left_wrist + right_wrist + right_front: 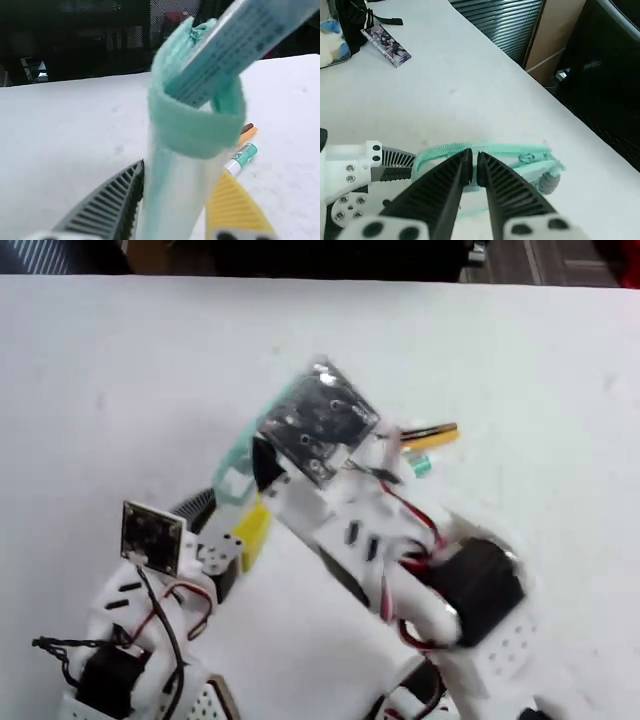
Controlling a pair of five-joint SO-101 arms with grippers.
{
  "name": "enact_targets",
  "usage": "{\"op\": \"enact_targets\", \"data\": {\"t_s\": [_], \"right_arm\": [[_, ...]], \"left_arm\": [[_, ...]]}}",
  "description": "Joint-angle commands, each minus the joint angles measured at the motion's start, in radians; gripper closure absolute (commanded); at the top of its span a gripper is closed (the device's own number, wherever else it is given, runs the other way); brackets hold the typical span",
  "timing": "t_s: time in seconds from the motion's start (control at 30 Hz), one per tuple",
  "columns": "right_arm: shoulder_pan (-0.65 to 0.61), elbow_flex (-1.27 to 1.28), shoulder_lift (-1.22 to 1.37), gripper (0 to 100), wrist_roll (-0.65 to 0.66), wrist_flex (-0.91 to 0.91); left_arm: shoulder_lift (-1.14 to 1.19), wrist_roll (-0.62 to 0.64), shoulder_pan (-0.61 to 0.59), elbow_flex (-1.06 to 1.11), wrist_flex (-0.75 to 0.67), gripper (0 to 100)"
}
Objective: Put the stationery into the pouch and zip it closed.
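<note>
Right now the white table point(120, 370) fills most of my overhead feed, with both arms bent in over its middle. The left arm point(130, 640) comes up from the near left corner. The right arm point(440, 580) crosses in from the near right, and its wrist camera hangs directly above the work.

The pouch point(172, 200) is a see-through sleeve with a teal zip edge point(510, 150). It sits near the table's centre, lifted at its mouth end. The left gripper point(180, 172) has it clamped, with the grey finger on one side of the sleeve and the yellow finger on the other, both pressed against it. The mouth is open, and its teal band loops around a pale blue ruler point(235, 40) that slants into the opening and sticks well out of it.

The right gripper point(474, 156) has its black fingers drawn almost together, with only a sliver of gap. Their tips sit right at the teal zip edge, close beside the left gripper's grey finger. I cannot tell whether anything is pinched between them.

Beyond the pouch, an orange pencil point(248, 132) and a green-and-white marker point(242, 156) lie flat on the table. They are just beside each other and apart from both grippers.
</note>
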Motion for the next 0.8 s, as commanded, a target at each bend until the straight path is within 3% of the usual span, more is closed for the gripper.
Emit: {"op": "enact_targets", "data": {"t_s": [0.0, 0.5, 0.77], "right_arm": [[-0.036, 0.064, 0.081, 98.2, -0.002, -0.085], [-0.022, -0.064, 0.196, 98.1, -0.003, -0.113], [0.228, -0.146, 0.035, 98.1, -0.003, -0.042]], "left_arm": [[-0.002, 0.008, 0.015, 0.0, -0.023, 80], [-0.002, 0.008, 0.015, 0.0, -0.023, 80], [-0.002, 0.008, 0.019, 0.021, -0.038, 80]]}}
